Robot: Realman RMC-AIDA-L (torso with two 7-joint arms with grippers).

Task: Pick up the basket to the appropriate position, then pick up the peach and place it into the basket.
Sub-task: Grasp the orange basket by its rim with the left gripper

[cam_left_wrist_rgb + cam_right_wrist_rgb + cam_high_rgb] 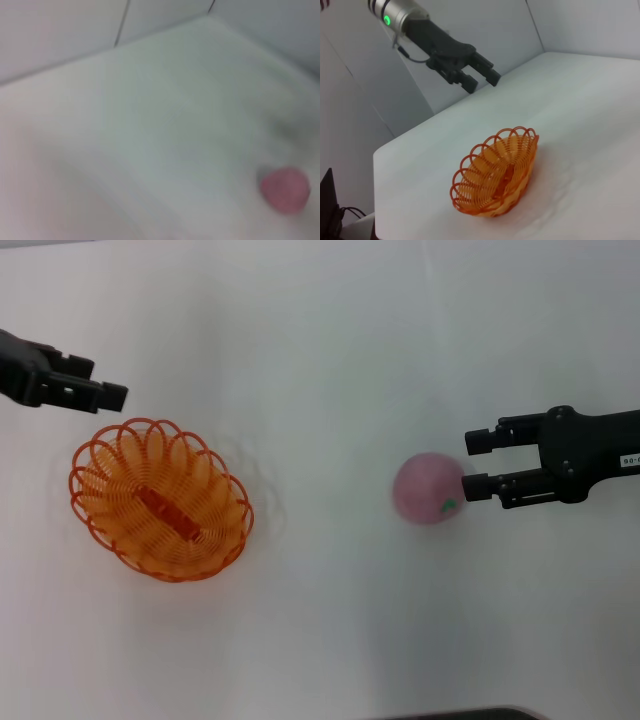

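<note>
The orange basket point(205, 485) stands empty on the white table at the left. It also shows in the right wrist view point(480, 175). The pink peach point(425, 485) lies on the table at the right, its green leaf mark facing my right gripper. It shows blurred in the left wrist view point(284, 190). My right gripper point(478, 463) is open just right of the peach, with its lower fingertip point(476, 487) at the peach's edge. My left gripper point(98, 380) is open and empty, raised above and behind the basket's far left rim. It also shows in the right wrist view point(481, 80).
The white table point(330, 360) spreads across the head view. A dark object point(460, 714) sits at the near edge. In the right wrist view the table's edge point(376, 152) lies beyond the basket, near grey wall panels point(485, 30).
</note>
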